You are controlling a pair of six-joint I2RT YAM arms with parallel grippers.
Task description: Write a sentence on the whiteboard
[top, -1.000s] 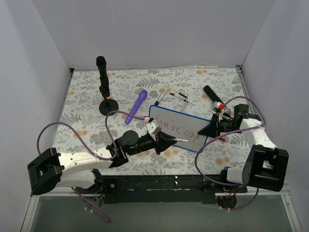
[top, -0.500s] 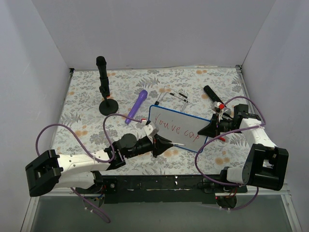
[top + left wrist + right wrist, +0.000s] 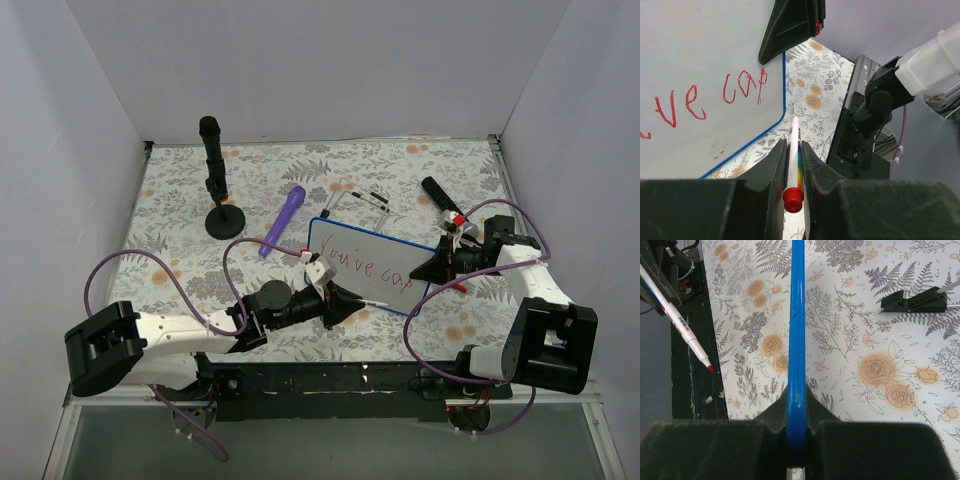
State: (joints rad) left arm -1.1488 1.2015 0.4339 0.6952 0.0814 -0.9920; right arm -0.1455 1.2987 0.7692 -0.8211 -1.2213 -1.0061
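Observation:
The whiteboard (image 3: 365, 250) is held tilted above the floral cloth, blue-rimmed. On it is one line of the red sentence (image 3: 366, 268), reading "You've cap"; the left wrist view shows "ve cap" (image 3: 715, 95) on the board (image 3: 700, 45). My left gripper (image 3: 343, 299) is shut on a white red-capped marker (image 3: 793, 150), whose tip is just off the board's near edge, over the cloth. My right gripper (image 3: 428, 268) is shut on the board's right edge; its wrist view shows the blue rim (image 3: 796, 330) between the jaws (image 3: 796, 415). The marker tip (image 3: 682, 325) shows there too.
A black microphone stand (image 3: 217, 185) stands at the back left. A purple microphone (image 3: 284, 220) lies left of the board. A pair of glasses (image 3: 362, 197) and a black tool (image 3: 438, 192) lie behind it. A black clip (image 3: 915, 301) lies on the cloth.
My left arm has drawn back a little toward the near edge, taking the marker tip off the board's lower edge. The right gripper and board have not moved.

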